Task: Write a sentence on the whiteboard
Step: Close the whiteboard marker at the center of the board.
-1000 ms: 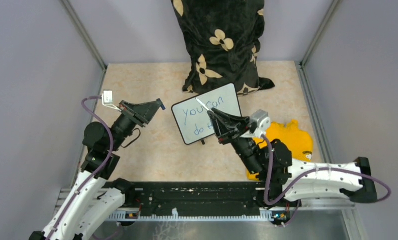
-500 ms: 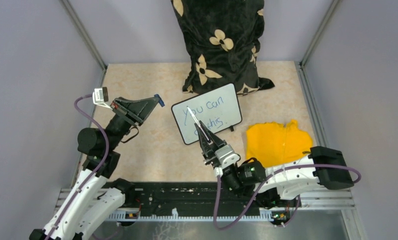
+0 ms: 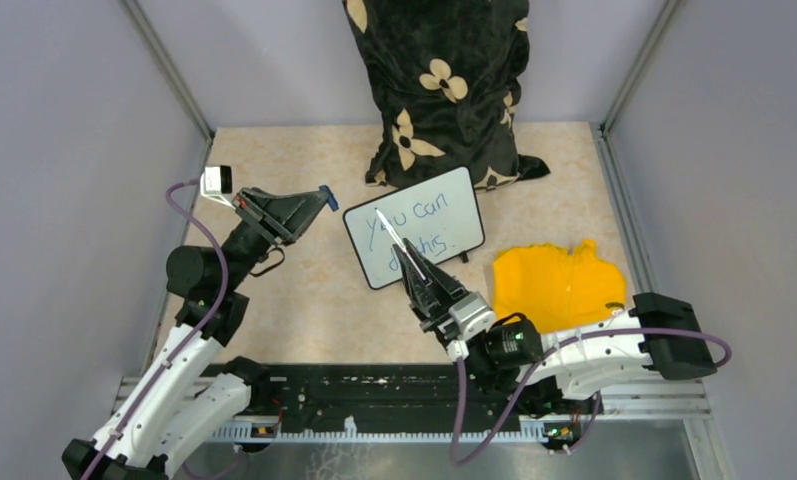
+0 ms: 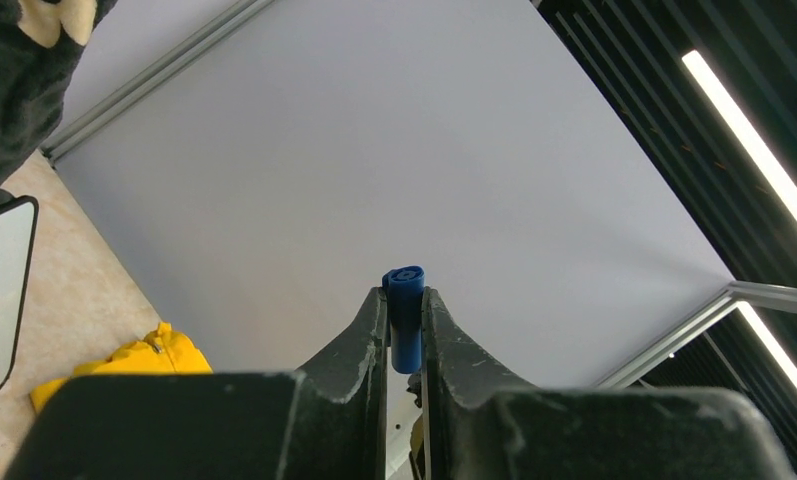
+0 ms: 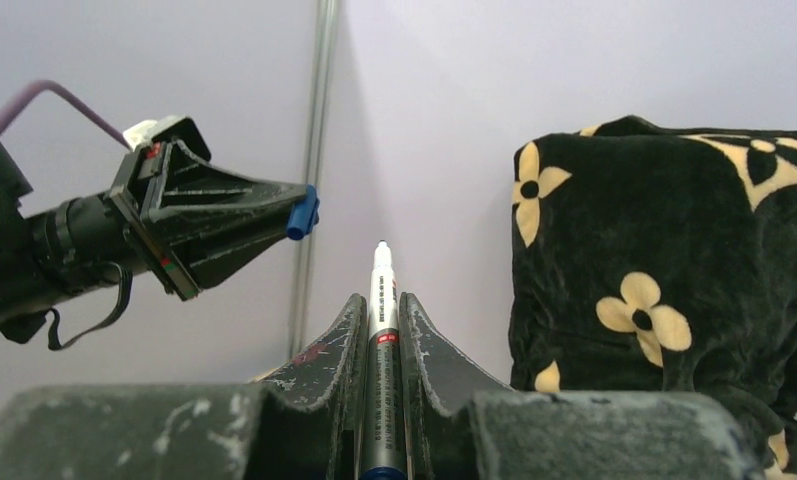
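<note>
Whiteboard (image 3: 379,268) lies on surface (image 3: 304,300), sentence (image 3: 439,212) on it looks done. Right pincer (image 3: 404,255) clamped on pen (image 3: 387,228) above board's left half, tip pointing far-left. Left pincer (image 3: 314,200) clamped on blue cap (image 4: 405,315), just left of board, near tip.

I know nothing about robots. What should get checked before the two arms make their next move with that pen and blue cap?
1. Grip of the right gripper on the marker: ok.
2. Grip of the left gripper on the blue cap: ok.
3. Tip lifted off the whiteboard: ok, the right wrist view shows it in air.
4. Whether the sentence is finished: cannot tell, the right gripper hides part of the second line.
5. Cap lined up with tip: not ok, it sits off to the left.
</note>
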Action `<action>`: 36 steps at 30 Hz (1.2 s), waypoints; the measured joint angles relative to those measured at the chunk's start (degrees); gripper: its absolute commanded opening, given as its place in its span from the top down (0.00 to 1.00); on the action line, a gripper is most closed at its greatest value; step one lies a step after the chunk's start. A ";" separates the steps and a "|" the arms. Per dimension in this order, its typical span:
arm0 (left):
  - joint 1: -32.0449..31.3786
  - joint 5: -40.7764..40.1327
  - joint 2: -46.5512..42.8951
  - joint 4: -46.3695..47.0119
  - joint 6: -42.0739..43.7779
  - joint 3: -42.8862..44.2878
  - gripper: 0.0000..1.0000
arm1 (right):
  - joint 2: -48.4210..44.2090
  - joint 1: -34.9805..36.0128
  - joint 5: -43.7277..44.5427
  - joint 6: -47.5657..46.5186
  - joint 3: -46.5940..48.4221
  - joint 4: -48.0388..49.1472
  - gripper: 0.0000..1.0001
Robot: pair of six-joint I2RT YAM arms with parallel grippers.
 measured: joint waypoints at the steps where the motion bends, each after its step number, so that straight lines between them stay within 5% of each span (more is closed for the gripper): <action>1: 0.00 0.02 0.00 0.02 -0.39 0.02 1.00 | -0.50 0.00 -0.44 0.39 0.00 0.00 1.00; 36: 0.00 -0.02 -1.60 -2.67 -0.70 5.90 1.00 | 2.64 0.13 -9.27 7.96 5.51 -6.91 1.00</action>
